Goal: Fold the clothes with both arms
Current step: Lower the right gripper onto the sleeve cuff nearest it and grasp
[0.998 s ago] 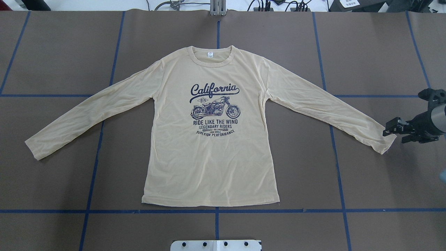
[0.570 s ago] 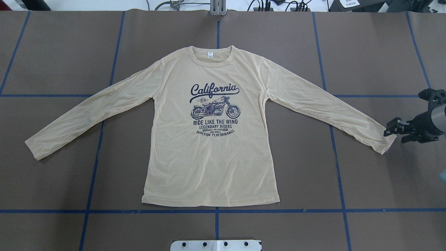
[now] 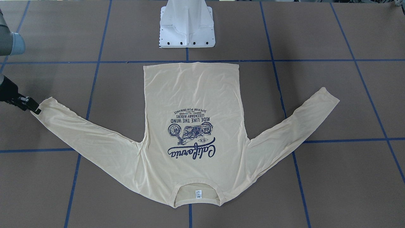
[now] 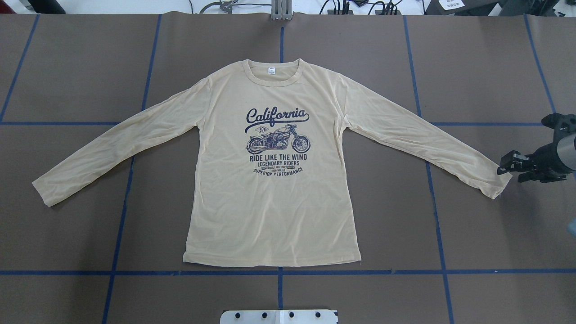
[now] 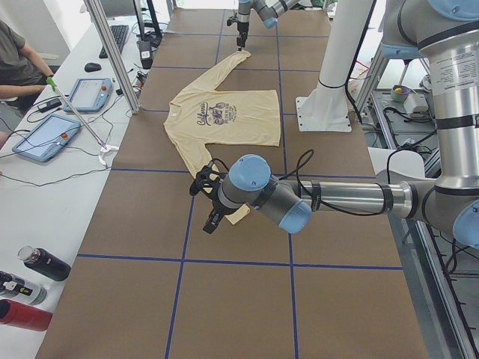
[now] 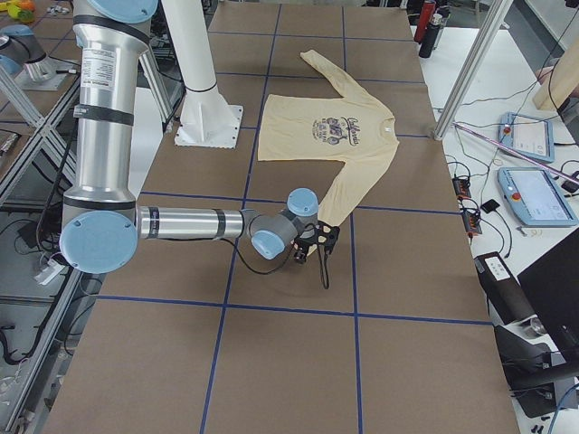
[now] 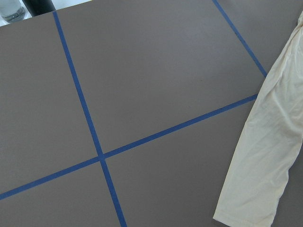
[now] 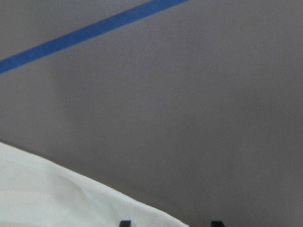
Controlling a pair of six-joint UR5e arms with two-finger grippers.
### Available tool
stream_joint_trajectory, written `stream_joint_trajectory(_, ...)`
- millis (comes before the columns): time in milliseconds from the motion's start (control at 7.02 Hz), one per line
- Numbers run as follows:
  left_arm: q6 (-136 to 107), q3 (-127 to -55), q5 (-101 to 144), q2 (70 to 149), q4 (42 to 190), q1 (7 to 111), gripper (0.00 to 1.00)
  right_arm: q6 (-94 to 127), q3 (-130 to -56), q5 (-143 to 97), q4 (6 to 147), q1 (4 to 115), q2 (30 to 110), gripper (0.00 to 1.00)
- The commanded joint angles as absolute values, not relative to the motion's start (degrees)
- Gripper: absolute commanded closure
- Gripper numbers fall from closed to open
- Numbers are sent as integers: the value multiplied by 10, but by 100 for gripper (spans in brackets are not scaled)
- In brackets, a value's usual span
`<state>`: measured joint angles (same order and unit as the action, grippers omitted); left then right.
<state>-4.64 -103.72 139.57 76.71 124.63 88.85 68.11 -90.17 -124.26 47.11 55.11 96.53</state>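
On dark brown table top [image 4: 67,67] crossed by blue tape lines [image 4: 360,272]: pale cream-yellow long-sleeved thin T-shirt [image 4: 274,216], spread flat, front up, navy "California" motorcycle print [image 4: 277,135] showing.
Round collar [image 4: 275,81]: turned away from white pedestal base [image 3: 187,28], small white neck label [image 4: 271,70] inside; straight hem [image 4: 270,263] just short of the tape line nearest that base.
Sleeves: laid flat on both sides, angled outward and down toward the hem end.
Right gripper [image 4: 507,165]: black, two-fingered, low over the table right at the right sleeve cuff [image 4: 500,185].
Right fingertips [image 8: 124,222]: spread apart in the wrist view, pale cuff corner reaching into the gap, not pinched on it.
Right arm [image 6: 181,223]: grey-and-silver with light-blue joint caps, stretched out low over the table.
Left gripper [image 5: 209,206]: black, above the table close by the left sleeve cuff [image 5: 238,217]; fingertips spread wide apart.
Left arm [image 5: 352,198]: grey-and-silver, reaching out level over the table.
Left wrist view: looking down on the left sleeve end beside a crossing of tape lines.
White side bench [image 5: 45,202]: seated person [image 5: 19,60], blue-edged control tablets [image 5: 49,136], dark bottles [image 5: 45,263].
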Motion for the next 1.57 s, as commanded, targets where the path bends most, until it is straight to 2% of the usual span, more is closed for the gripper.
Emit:
stream_joint_trajectory(0, -46, -1037, 1396, 766, 1246, 889, 0, 681, -903, -1240, 471, 551, 966, 39)
stream_joint_trajectory(570, -47, -1038, 1396, 766, 1247, 889, 0, 682, -899, -1240, 472, 551, 966, 40)
stream_joint_trajectory(713, -47, -1038, 1396, 766, 1247, 889, 0, 682, -899, -1240, 471, 551, 966, 49)
stream_joint_trajectory(998, -47, -1039, 1396, 766, 1247, 889, 0, 683, -899, -1240, 472, 551, 967, 96)
stream_joint_trajectory(1140, -47, -1038, 1396, 766, 1247, 889, 0, 683, -900, -1242, 472, 552, 967, 100)
stream_joint_trajectory(1425, -47, -1041, 1397, 766, 1246, 889, 0, 683, -927, -1250, 473, 555, 973, 100)
